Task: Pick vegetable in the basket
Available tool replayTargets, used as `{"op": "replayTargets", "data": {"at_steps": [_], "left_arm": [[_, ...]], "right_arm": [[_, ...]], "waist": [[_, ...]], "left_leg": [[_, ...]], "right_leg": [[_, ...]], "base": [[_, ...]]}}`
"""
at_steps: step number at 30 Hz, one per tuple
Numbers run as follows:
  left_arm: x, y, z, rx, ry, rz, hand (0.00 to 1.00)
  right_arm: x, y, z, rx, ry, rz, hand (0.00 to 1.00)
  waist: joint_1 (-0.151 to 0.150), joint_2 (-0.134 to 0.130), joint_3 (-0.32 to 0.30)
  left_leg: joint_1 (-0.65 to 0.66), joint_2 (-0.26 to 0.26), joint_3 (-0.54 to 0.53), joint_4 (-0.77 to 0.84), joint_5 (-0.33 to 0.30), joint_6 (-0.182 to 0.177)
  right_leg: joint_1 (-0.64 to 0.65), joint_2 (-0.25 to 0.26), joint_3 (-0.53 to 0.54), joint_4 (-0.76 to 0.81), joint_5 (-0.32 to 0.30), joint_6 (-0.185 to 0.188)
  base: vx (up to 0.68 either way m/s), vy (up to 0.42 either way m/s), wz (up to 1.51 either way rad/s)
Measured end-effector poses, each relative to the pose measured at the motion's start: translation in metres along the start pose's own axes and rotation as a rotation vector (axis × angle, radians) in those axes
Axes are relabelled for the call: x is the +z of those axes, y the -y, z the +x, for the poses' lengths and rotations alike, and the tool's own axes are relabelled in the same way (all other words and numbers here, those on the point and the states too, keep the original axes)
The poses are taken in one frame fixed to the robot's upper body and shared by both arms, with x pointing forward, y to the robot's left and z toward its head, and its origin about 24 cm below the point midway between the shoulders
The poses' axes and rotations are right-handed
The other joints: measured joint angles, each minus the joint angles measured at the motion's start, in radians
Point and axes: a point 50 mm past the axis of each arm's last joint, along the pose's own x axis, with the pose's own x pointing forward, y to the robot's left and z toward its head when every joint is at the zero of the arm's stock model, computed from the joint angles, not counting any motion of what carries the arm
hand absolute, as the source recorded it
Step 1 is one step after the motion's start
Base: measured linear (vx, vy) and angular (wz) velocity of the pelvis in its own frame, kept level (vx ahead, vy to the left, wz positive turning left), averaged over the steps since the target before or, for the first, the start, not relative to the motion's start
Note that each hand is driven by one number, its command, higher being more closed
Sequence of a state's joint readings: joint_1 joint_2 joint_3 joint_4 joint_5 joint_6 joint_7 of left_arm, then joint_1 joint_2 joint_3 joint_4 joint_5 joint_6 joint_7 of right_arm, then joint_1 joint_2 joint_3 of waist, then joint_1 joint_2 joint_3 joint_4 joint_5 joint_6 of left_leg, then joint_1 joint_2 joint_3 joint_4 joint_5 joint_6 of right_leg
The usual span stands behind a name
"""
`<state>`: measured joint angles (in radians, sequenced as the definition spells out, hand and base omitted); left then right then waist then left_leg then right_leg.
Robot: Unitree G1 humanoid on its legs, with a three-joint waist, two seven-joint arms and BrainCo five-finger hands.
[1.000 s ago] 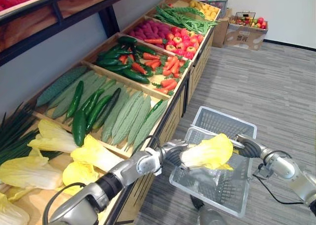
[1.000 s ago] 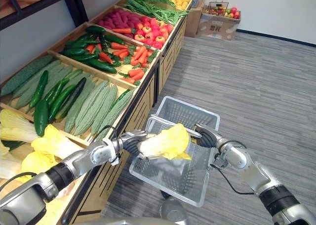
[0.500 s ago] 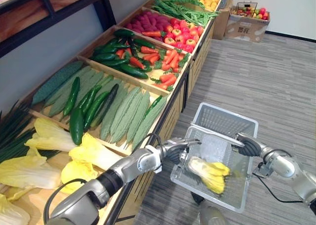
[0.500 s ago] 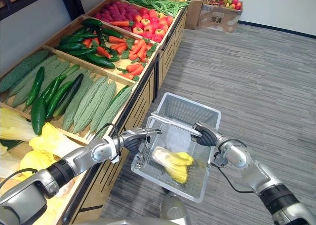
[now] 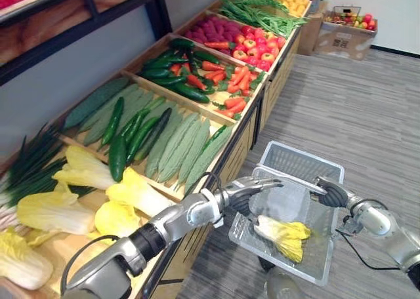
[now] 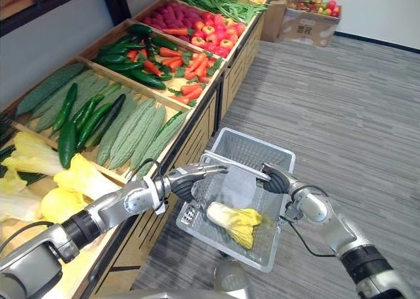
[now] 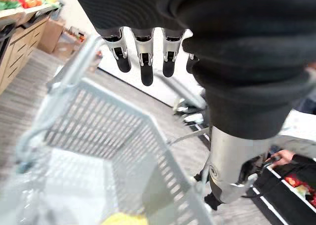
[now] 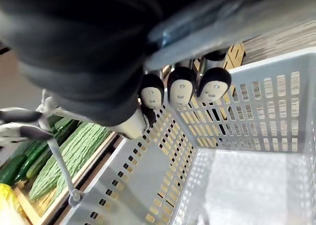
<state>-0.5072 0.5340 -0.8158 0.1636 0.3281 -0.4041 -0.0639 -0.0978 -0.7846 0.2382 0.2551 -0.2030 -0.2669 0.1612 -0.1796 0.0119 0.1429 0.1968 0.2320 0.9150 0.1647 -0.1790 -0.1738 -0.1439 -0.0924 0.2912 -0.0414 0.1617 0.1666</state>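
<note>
Fingers of left hand (image 5: 248,189) straight, empty, over basket (image 5: 296,159) rim; right hand (image 5: 330,193) curled round handle (image 6: 235,166); cabbage (image 5: 282,235) inside.

Bright, even indoor light — shadows soft; basket (image 6: 252,148) well lit throughout

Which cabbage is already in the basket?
The cabbage lying on its side inside the grey basket; the other cabbages sit on the wooden shelf.

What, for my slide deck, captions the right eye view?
Yellow cabbage lies in the basket; right hand grips its handle.
</note>
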Motion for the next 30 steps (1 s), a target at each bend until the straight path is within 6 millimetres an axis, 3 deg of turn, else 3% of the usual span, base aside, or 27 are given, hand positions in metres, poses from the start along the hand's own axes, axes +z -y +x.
{"op": "replayTargets", "data": {"at_steps": [6,9,13,16,20,24,26,30], "left_arm": [[0.035,-0.006,-0.005,0.052,0.149,-0.079,0.00],[0.051,-0.007,-0.017,0.084,0.219,-0.195,0.00],[0.059,-0.013,-0.034,0.135,0.234,-0.246,0.00],[0.055,-0.028,-0.053,0.255,0.190,-0.264,0.00],[0.044,-0.050,-0.088,0.509,0.085,-0.267,0.00],[0.032,-0.060,-0.119,0.803,-0.038,-0.274,0.00],[0.023,-0.062,-0.145,1.028,-0.145,-0.282,0.00],[0.011,-0.051,-0.184,1.327,-0.341,-0.284,0.00]], "right_arm": [[-0.028,0.000,-0.004,-0.096,-0.155,0.084,1.00],[-0.051,-0.005,-0.012,-0.151,-0.286,0.136,1.00],[-0.073,-0.011,-0.024,-0.205,-0.403,0.211,1.00],[-0.098,-0.022,-0.041,-0.275,-0.547,0.309,1.00],[-0.126,-0.056,-0.076,-0.373,-0.761,0.487,1.00],[-0.138,-0.098,-0.102,-0.416,-0.921,0.661,1.00],[-0.140,-0.125,-0.120,-0.446,-1.022,0.772,1.00],[-0.137,-0.160,-0.137,-0.476,-1.147,0.922,1.00]], "waist": [[0.027,0.001,-0.001],[0.049,0.001,-0.003],[0.061,-0.004,-0.019],[0.081,-0.013,-0.025],[0.106,-0.034,-0.067],[0.139,-0.052,-0.081],[0.161,-0.054,-0.082],[0.188,-0.054,-0.084]], "left_leg": [[-0.021,-0.011,-0.086,-0.005,0.009,0.015],[-0.050,-0.018,-0.163,-0.007,0.020,0.032],[-0.088,-0.038,-0.243,-0.032,0.043,0.051],[-0.098,-0.064,-0.321,-0.065,0.077,0.063],[-0.145,-0.091,-0.436,-0.133,0.137,0.078],[-0.159,-0.111,-0.515,-0.185,0.182,0.088],[-0.159,-0.121,-0.559,-0.222,0.207,0.086],[-0.164,-0.126,-0.601,-0.266,0.240,0.085]], "right_leg": [[0.036,-0.030,-0.080,-0.008,-0.008,-0.003],[0.059,-0.055,-0.149,-0.008,-0.018,-0.002],[0.068,-0.083,-0.225,-0.008,-0.025,0.000],[0.101,-0.103,-0.301,-0.013,-0.032,-0.002],[0.115,-0.124,-0.418,-0.018,-0.037,-0.006],[0.136,-0.137,-0.499,-0.018,-0.051,-0.008],[0.149,-0.143,-0.540,-0.009,-0.066,-0.008],[0.148,-0.145,-0.581,0.009,-0.086,-0.016]], "base": [[-0.07,-0.045,0.46],[-0.04,-0.031,0.57],[-0.01,-0.019,0.68],[0.01,-0.017,0.81],[0.00,-0.029,0.78],[-0.03,-0.022,0.65],[-0.05,-0.011,0.60],[-0.06,-0.003,0.35]]}}
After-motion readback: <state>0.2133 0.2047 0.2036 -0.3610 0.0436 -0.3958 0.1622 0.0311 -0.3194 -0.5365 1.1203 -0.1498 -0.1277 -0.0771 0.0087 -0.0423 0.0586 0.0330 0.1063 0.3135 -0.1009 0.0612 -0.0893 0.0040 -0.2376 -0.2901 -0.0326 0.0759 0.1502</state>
